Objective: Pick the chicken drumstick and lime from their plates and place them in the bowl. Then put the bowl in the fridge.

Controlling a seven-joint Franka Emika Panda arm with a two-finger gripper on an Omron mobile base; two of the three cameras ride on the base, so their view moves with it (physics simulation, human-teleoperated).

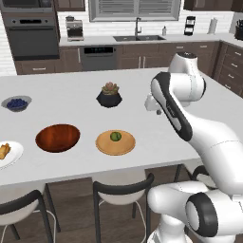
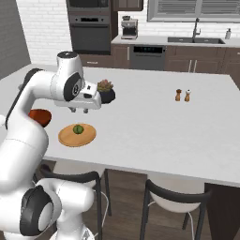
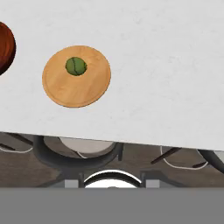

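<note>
From the left base view we see our arm raised over the white island counter, the hand tucked behind the forearm, so we cannot tell how the claw stands. The things are laid in a loose row near the front edge, probably so each is easy to reach: the chicken drumstick on the white plate at the far left, the empty reddish-brown bowl next, then the lime on the wooden plate. Behind them stand a grey bowl of blueberries and a black succulent pot, well apart from our work.

From the right base view the gripper hangs above the counter, fingers pointing down, clear of everything and holding nothing; its short tips seem a small way apart, though we cannot say for certain. It sits behind and above the wooden plate with the lime, which suggests we are lining up for the fruit first. The bowl's edge peeks out behind our arm. Two small shakers stand far to the right.

In the hand view the lime rests slightly off-centre on its plate, with the bowl's rim at the left edge. Both lie left of centre, so we judge the hand must shift that way before descending.
</note>
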